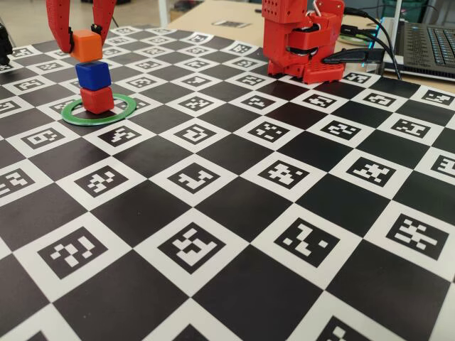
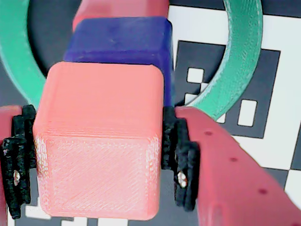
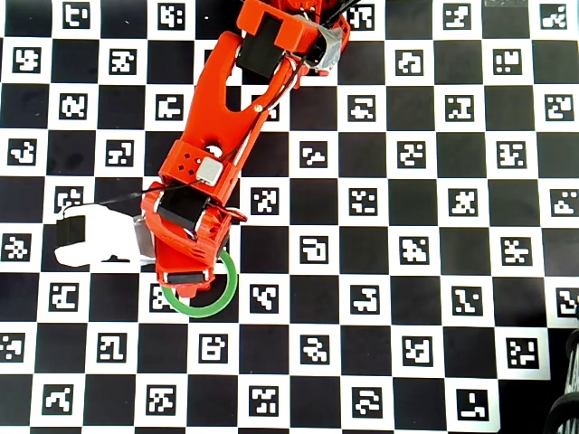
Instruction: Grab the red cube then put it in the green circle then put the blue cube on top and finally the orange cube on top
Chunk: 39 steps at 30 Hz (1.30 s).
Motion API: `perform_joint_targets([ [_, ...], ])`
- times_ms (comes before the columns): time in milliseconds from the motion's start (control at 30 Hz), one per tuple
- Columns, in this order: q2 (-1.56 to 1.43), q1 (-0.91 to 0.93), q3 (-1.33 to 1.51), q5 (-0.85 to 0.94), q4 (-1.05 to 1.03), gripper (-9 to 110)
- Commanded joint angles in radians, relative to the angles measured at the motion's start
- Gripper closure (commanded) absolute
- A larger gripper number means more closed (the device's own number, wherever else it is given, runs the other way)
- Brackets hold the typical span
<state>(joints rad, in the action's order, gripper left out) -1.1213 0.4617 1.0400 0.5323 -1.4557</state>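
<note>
The gripper clamps the orange cube atop the blue cube and red cube inside the green circle; sitting slightly off-centre, it could topple the stack on release

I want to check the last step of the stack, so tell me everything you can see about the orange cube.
The orange cube is small, matte plastic with rounded edges and fine printed layer lines. It is clamped upright between the gripper's black pads, at the top of the stack, above the blue cube. Whether it rests on the blue cube or hangs just above cannot be told.
</note>
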Motion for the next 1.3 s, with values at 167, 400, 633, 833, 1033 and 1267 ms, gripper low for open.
perform_joint_targets([
  [167, -0.057, -0.009, 0.009, -0.003, 0.021, 95],
  [400, -0.064, -0.011, 0.018, -0.009, 0.023, 90],
  [633, -0.078, -0.005, 0.02, -0.017, 0.026, 59],
  [833, -0.114, -0.002, 0.009, -0.02, 0.009, 54],
  [1033, -0.261, 0.008, 0.037, -0.031, -0.04, 54],
  [1267, -0.529, -0.028, 0.25, -0.14, 0.021, 62],
])
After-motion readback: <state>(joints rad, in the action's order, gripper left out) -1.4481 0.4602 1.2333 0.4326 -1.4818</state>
